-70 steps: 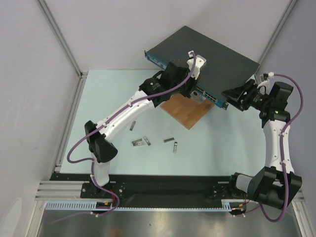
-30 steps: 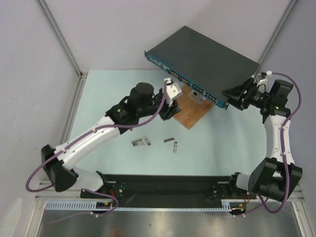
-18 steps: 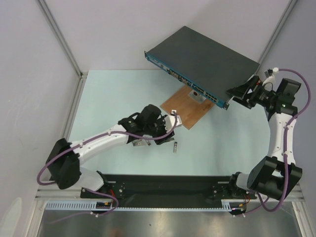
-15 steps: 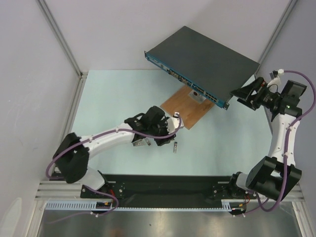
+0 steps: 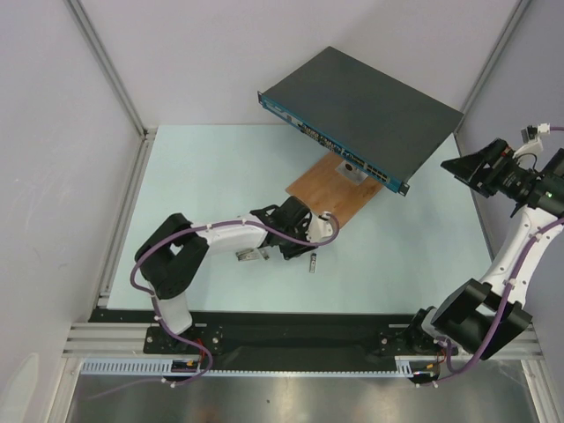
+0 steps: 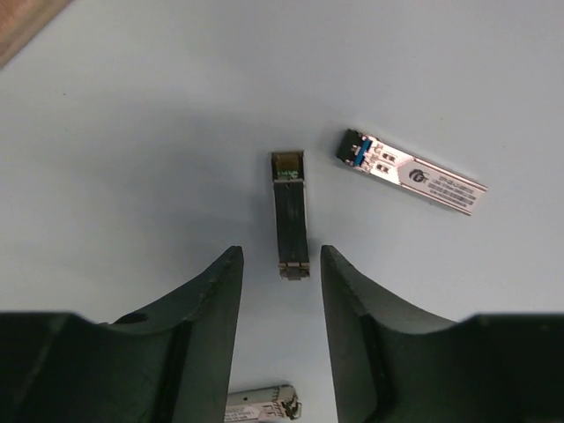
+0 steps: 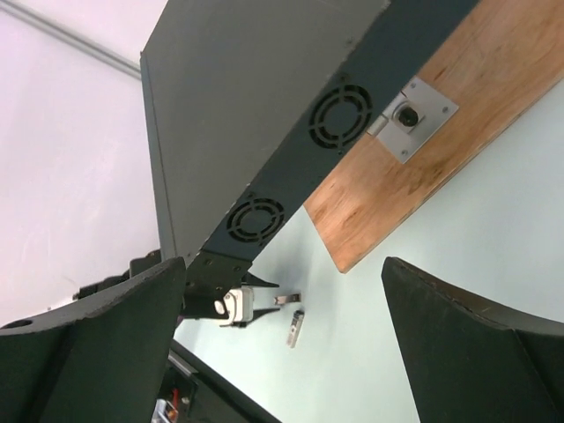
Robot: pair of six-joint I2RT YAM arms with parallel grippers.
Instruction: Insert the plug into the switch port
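Note:
The switch [image 5: 370,99], a flat dark grey box with a blue front strip [image 5: 330,144], rests tilted on a brown wooden board [image 5: 328,194]. Its vented side shows in the right wrist view [image 7: 264,132]. My left gripper [image 5: 298,247] is low over the table, open, its tips [image 6: 278,256] on either side of the near end of a dark plug [image 6: 290,216], not touching it. A silver plug with a blue latch [image 6: 410,172] lies to the right. My right gripper [image 5: 471,167] is wide open and empty, right of the switch's corner.
A third plug [image 6: 260,407] lies under the left gripper's palm. In the top view loose plugs show at the gripper's right [image 5: 312,262] and by its wrist [image 5: 251,256]. A small metal bracket [image 5: 355,172] sits on the board. Frame posts and walls close the sides.
My left arm pulled back from the switch's front and came down to the loose plugs on the table. My right arm swung away to the right, off the switch's corner.

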